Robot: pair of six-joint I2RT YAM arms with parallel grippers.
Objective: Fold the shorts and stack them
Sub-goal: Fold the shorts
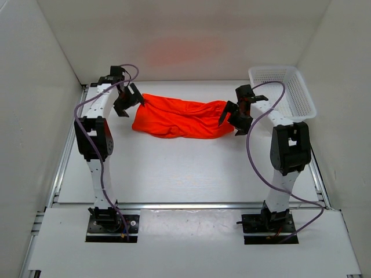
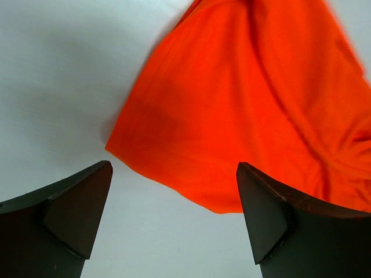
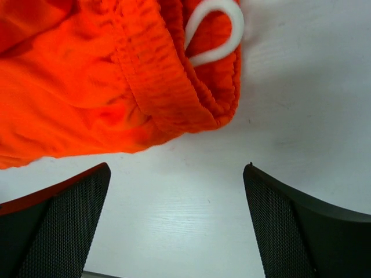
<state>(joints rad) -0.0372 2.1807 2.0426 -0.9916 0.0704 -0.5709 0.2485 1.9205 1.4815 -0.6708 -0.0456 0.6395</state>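
Note:
The bright orange shorts point(image 1: 181, 118) lie bunched in a long strip across the far middle of the table. My left gripper point(image 1: 128, 99) is open and empty at their left end; the left wrist view shows the leg hem point(image 2: 232, 116) just beyond its fingers point(image 2: 75, 202). My right gripper point(image 1: 236, 110) is open and empty at their right end. The right wrist view shows the gathered waistband point(image 3: 168, 87) and a loop of the white drawstring point(image 3: 217, 29) just past its fingers point(image 3: 290, 226), which hold nothing.
A white plastic mesh basket point(image 1: 290, 92) stands at the far right, next to the right arm. White walls enclose the table on the left, back and right. Purple cables hang off both arms.

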